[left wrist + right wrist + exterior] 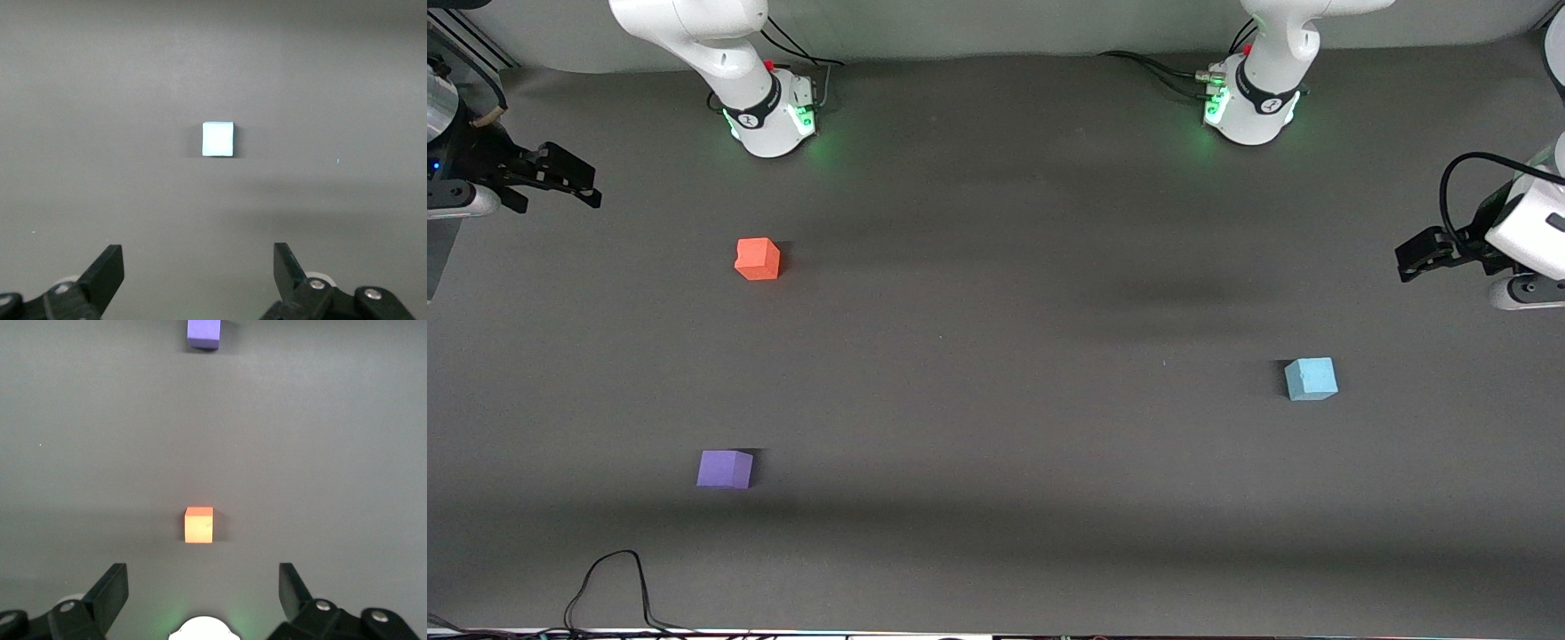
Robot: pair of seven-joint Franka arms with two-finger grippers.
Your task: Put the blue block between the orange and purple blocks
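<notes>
A dark grey matte surface [996,373] carries three small foam-like cubes, all well apart from one another.

The two white Franka arms rise from bases along the top of the front view, and both wait at the ends of the surface. The left claw [1416,258] hangs in the air over the left arm's end of the surface; in its wrist view its two black fingers [107,270] stand spread wide with nothing between them. The right claw [574,187] hangs over the right arm's end, its fingers [110,590] likewise released and empty.

The blue block [1311,379] sits flat on the surface toward the left arm's end, untouched. The orange block [758,259] lies toward the right arm's end. The purple block [725,468] lies at that same end, nearer to the front camera than the orange one, with bare surface between the two.
</notes>
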